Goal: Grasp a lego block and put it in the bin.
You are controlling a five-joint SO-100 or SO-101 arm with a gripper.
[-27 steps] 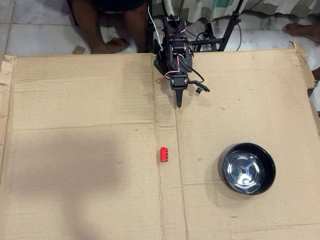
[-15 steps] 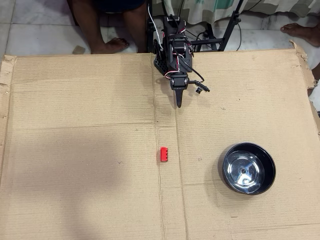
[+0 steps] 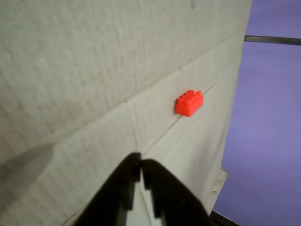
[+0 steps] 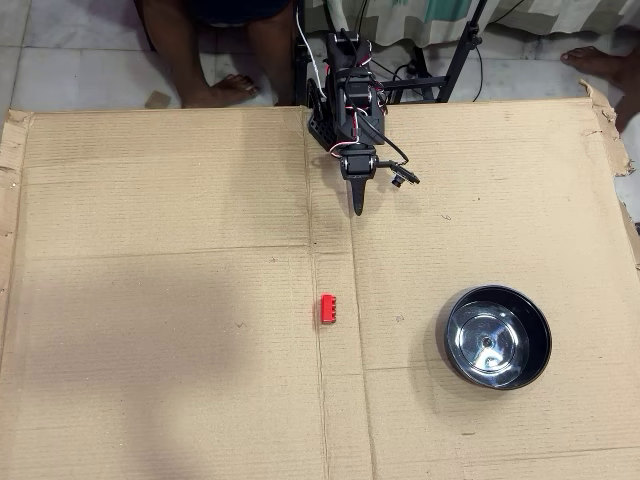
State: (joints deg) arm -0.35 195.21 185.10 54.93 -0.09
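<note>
Lego block (image 4: 328,309): red, studded, hard plastic, lies on cardboard sheet (image 4: 160,250) beside centre seam, well apart from my gripper (image 4: 357,209).
Cardboard: matte, corrugated, creased; I judge flat surface suits pickup.
Bin (image 4: 497,337): round steel bowl, black rim, mirror inside, right of block in overhead view.
Gripper: fingers together, empty, aimed toward block (image 3: 189,102).

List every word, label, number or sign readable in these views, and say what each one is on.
None can be read.
The lego block shows only plain studs.
The bin has no marking.
The cardboard sheet is unprinted.
The arm and its hand show no legible label.
</note>
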